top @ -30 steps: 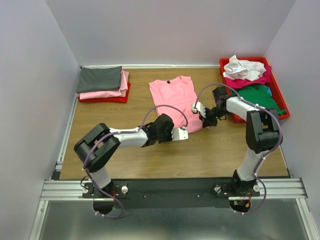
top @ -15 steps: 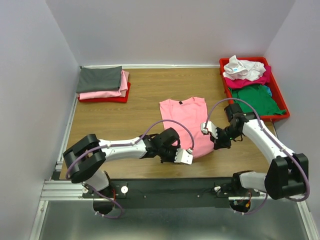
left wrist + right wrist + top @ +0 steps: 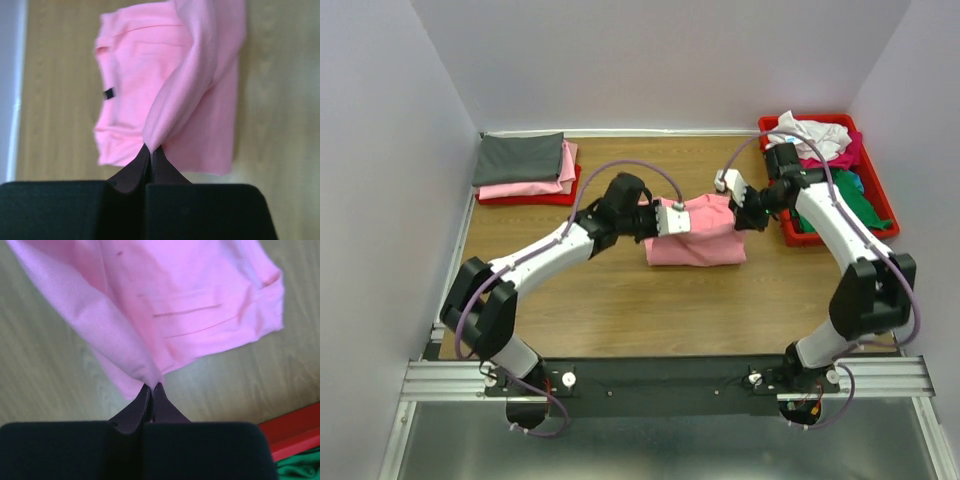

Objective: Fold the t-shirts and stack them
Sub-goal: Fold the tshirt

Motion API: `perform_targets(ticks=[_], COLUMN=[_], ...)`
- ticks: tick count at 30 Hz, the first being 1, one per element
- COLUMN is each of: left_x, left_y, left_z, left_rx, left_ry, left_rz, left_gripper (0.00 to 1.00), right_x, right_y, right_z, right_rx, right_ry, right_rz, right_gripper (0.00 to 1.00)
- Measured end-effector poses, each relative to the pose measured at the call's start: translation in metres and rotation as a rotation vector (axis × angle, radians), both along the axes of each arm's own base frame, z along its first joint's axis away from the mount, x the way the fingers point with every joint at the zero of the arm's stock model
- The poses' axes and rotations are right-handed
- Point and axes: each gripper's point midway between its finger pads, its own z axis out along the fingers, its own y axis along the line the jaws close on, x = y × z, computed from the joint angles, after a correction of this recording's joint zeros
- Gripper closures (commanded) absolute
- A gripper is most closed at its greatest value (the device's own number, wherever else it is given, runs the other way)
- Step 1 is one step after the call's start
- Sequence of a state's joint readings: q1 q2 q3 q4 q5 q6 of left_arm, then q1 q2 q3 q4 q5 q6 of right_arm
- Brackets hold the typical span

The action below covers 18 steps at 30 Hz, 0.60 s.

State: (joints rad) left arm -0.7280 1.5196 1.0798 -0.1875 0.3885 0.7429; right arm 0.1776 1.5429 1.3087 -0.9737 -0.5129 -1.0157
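Note:
The light pink t-shirt (image 3: 700,245) lies doubled over at the table's middle, its upper layer held up at both corners. My left gripper (image 3: 676,215) is shut on the left corner, and in the left wrist view the cloth (image 3: 165,90) rises in a ridge from the gripper (image 3: 151,149), with the dark neck tag (image 3: 108,93) beyond. My right gripper (image 3: 726,192) is shut on the right corner; the pink fabric (image 3: 175,300) hangs from the gripper (image 3: 151,387). Folded dark grey and pink t-shirts (image 3: 525,165) are stacked at the back left.
A red tray (image 3: 885,230) at the back right holds loose white (image 3: 810,135), magenta (image 3: 840,158) and green (image 3: 850,195) tees; its rim (image 3: 295,432) is close to my right gripper. A folded red garment (image 3: 570,192) sits under the folded stack. Walls enclose the table on three sides.
Both grippers have swung from the table's near part toward the back, carrying the shirt's edge up and over so the shirt is now doubled. Both stayed shut on the cloth.

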Motion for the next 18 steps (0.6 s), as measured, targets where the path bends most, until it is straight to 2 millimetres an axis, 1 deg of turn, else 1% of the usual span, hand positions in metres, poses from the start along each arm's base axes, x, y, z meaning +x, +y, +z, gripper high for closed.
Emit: perform_targets(ticks=[1, 2, 3, 5, 6, 7, 9, 12, 13, 15, 18], left_x=[0.017, 0.036, 0.051, 0.077, 0.093, 0.1, 0.121, 0.139, 0.144, 0.152, 0.162], left_y=[0.003, 0.005, 0.006, 0.011, 0.013, 0.014, 0.018, 0.023, 0.024, 0.025, 0.024], left_z=[0.007, 0.015, 0.015, 0.013, 0.006, 0.002, -0.016, -0.04, -0.045, -0.056, -0.061], left_rx=[-0.012, -0.027, -0.031, -0.033, -0.029, -0.025, -0.009, 0.012, 0.015, 0.022, 0.021], left_ry=[-0.021, -0.046, -0.054, -0.059, -0.053, -0.048, -0.024, 0.011, 0.02, 0.036, 0.04], left_rz=[0.026, 0.047, 0.069, 0.105, 0.127, 0.136, 0.163, 0.194, 0.201, 0.216, 0.229], left_gripper=[1.0, 1.0, 1.0, 1.0, 1.0, 1.0, 1.0, 1.0, 1.0, 1.0, 1.0], right_x=[0.017, 0.026, 0.042, 0.065, 0.08, 0.089, 0.113, 0.135, 0.143, 0.16, 0.18], right_y=[0.003, 0.005, 0.007, 0.012, 0.014, 0.015, 0.017, 0.017, 0.016, 0.015, 0.013], right_z=[0.001, 0.001, -0.001, -0.011, -0.017, -0.023, -0.04, -0.058, -0.06, -0.063, -0.061], right_rx=[0.009, 0.011, 0.02, 0.031, 0.032, 0.033, 0.035, 0.028, 0.026, 0.022, 0.022], right_ry=[-0.014, -0.017, -0.032, -0.022, -0.021, -0.016, -0.014, -0.014, -0.02, -0.045, -0.085], right_rz=[-0.024, -0.035, -0.055, -0.094, -0.119, -0.136, -0.185, -0.246, -0.27, -0.306, -0.355], right_gripper=[1.0, 1.0, 0.99, 1.0, 1.0, 0.99, 1.0, 1.0, 0.99, 1.0, 1.0])
